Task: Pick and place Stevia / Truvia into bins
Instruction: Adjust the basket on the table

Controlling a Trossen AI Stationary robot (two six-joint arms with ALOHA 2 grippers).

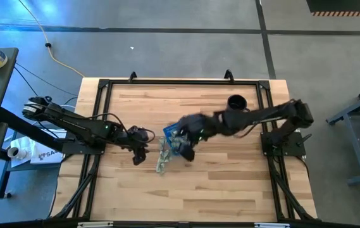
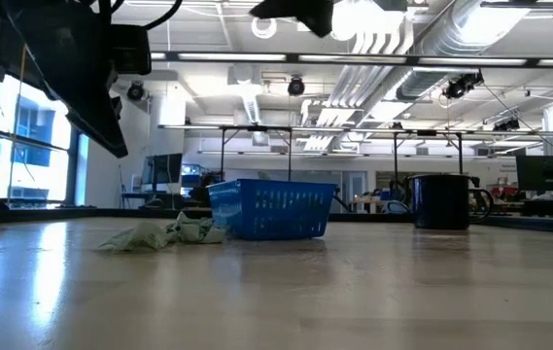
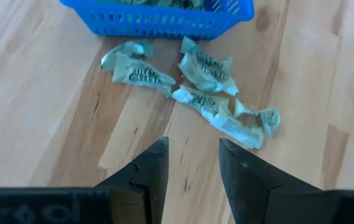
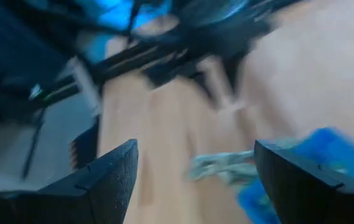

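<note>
Your loose Stevia packets (image 3: 195, 87) lie crumpled on the wooden surface (image 3: 40, 124) just beside the blue tray (image 3: 158, 18), which already holds some, so these look like the ones left to collect. Your left pincer (image 3: 192, 168) hangs near them with its fingers apart and nothing between, pointed at the pile. Your right pincer (image 4: 195, 180) sits wide apart and empty above the tray, its arm stretched inward from the right.
</note>
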